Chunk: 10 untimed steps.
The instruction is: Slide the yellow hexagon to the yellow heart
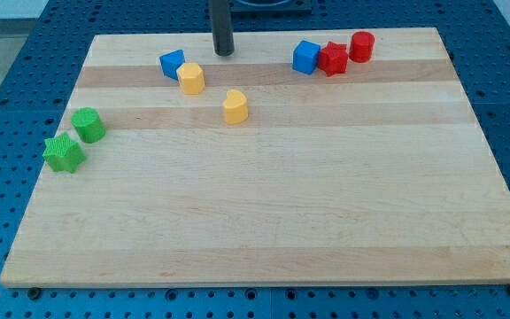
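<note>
The yellow hexagon [191, 78] lies near the view's top left of the wooden board [264, 204], touching a blue block [173, 64] on its upper left. The yellow heart [235, 106] lies a little to the right and below the hexagon, apart from it. My tip [224, 52] is near the board's top edge, up and to the right of the hexagon and above the heart, touching neither.
A blue block [305, 57], a red star [332, 59] and a red cylinder [362, 45] cluster at the view's top right. A green cylinder [88, 125] and a green star [64, 153] sit at the left edge.
</note>
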{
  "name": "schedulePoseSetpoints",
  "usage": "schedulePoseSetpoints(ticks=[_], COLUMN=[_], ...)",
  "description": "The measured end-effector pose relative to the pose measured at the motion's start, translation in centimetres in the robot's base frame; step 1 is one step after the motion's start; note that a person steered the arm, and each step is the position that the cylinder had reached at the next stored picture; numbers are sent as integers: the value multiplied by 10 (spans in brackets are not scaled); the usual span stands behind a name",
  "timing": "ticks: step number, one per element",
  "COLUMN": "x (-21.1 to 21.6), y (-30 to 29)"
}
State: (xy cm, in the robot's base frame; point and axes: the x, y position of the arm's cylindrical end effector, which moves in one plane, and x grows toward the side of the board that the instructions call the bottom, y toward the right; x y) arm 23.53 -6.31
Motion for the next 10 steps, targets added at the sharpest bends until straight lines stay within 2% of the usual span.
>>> schedulePoseSetpoints(ticks=[2,3,5,6,7,8,10], x=[2,14,39,44,85,77,45], y=[53,28,-119,-124,-74,-45,-58])
